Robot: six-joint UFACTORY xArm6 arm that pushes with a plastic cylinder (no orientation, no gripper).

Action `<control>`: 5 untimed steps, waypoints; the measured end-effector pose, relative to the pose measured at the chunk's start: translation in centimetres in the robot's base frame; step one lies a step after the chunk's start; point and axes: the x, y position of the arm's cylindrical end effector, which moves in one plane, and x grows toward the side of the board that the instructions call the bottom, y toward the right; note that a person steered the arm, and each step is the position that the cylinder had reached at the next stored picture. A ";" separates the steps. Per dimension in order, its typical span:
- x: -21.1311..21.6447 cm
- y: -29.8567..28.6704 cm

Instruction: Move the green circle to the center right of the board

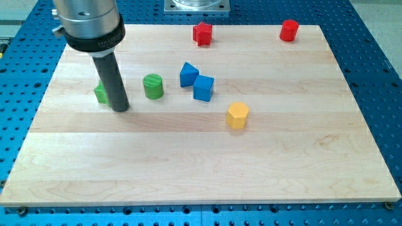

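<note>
My tip [121, 108] rests on the counter [188, 163], just left of the green circle [152, 86]. A second green block [100, 93] (partly hidden) sits behind the rod. No claw fitted.

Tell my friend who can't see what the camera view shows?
My tip sits left of the green circle, partly hiding another green block. Two blue blocks, a yellow block and two red blocks dot the wooden board.

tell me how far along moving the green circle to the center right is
Nothing looks done yet: the green circle sits left of the board's middle, far from the center right. In hand: my tip rests just to its left, apart from it, beside another green block that the rod partly hides. Left: the whole push rightward, likely skirting the two blue blocks and the yellow block in between.
</note>
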 end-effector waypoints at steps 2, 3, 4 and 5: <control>-3.4 -2.0; -2.5 -6.7; -3.0 -0.8; -3.8 8.2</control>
